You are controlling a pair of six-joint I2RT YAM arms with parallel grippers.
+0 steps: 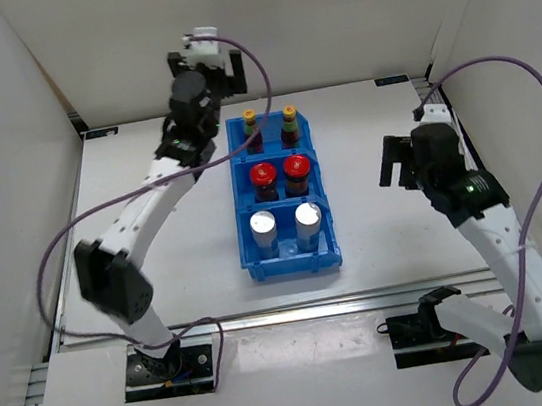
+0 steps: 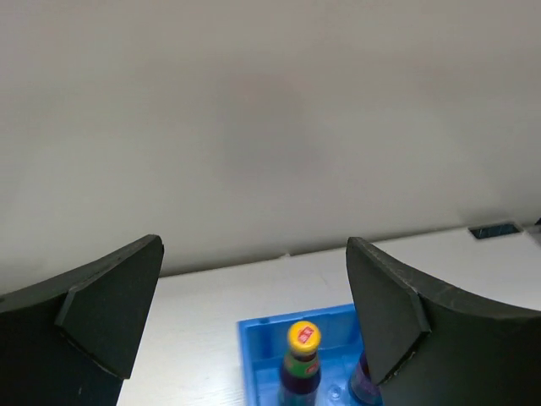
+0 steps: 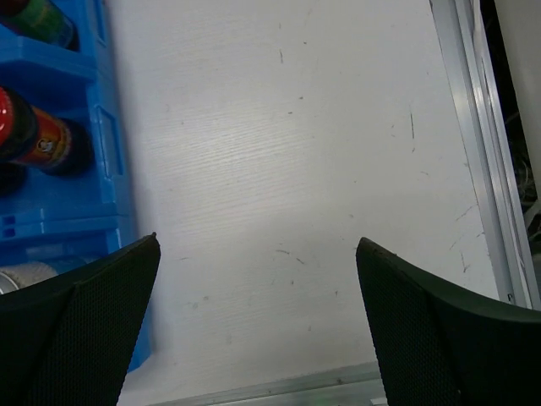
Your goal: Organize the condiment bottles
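Note:
All six condiment bottles stand in the blue bin (image 1: 289, 257). Two yellow-capped bottles (image 1: 251, 128) (image 1: 290, 122) are in the far compartment, two red-lidded jars (image 1: 263, 177) (image 1: 296, 169) in the middle, and two white silver-topped cylinders (image 1: 264, 230) (image 1: 308, 221) in the near one. My left gripper (image 1: 229, 73) is open and empty, raised above the bin's far left corner. Its wrist view (image 2: 254, 321) shows one yellow-capped bottle (image 2: 302, 364) below, the other half hidden behind a finger (image 2: 397, 313). My right gripper (image 1: 396, 160) (image 3: 258, 321) is open and empty over bare table right of the bin (image 3: 106, 144). A red-lidded jar (image 3: 38, 139) shows there.
White walls close in the table at the back and both sides. An aluminium rail (image 3: 478, 152) runs along the table's right edge. A small dark slot (image 1: 391, 80) sits at the back right. Purple cables loop from both arms.

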